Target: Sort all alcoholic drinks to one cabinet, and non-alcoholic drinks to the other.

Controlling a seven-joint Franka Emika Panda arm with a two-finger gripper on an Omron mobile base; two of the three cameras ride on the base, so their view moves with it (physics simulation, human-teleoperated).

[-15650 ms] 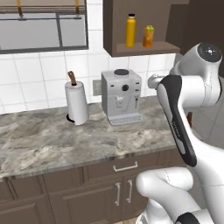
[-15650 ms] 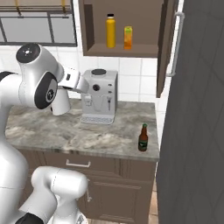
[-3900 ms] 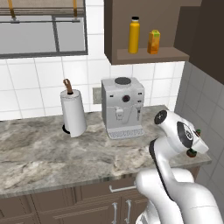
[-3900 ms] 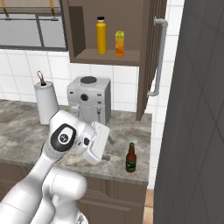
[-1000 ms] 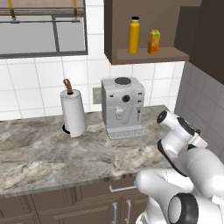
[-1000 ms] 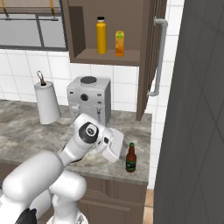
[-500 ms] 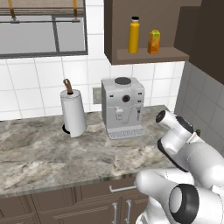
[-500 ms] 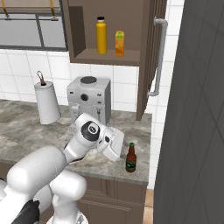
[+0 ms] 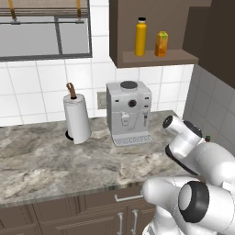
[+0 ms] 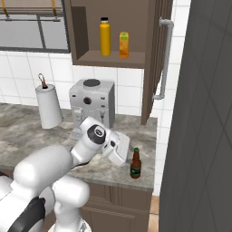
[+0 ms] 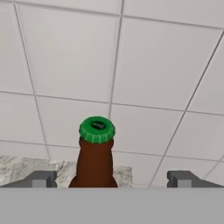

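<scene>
The beer bottle [image 10: 135,163] is standing upright near the front right corner of the counter [image 10: 27,124], well away from the tiled back wall, and the gripper [image 11: 112,179] is lining up on it from the side. In the hand view its green cap and brown neck are showing between the two fingertips [image 11: 41,178], somewhat left of centre, with the jaws spread wide and touching nothing. So the step in hand looks like the approach to pick up this alcoholic drink, with no grasp made yet. Up in the open cabinet [image 10: 84,34] the yellow bottle [image 10: 105,37] and the juice carton [image 10: 123,45] are standing side by side on the shelf, so the soft drinks seem placed already. The next move is likely calling for a small shift to centre the bottle, a push forward until the fingers are flanking its neck or body, then closing and lifting it straight up before carrying it to the other cabinet.
</scene>
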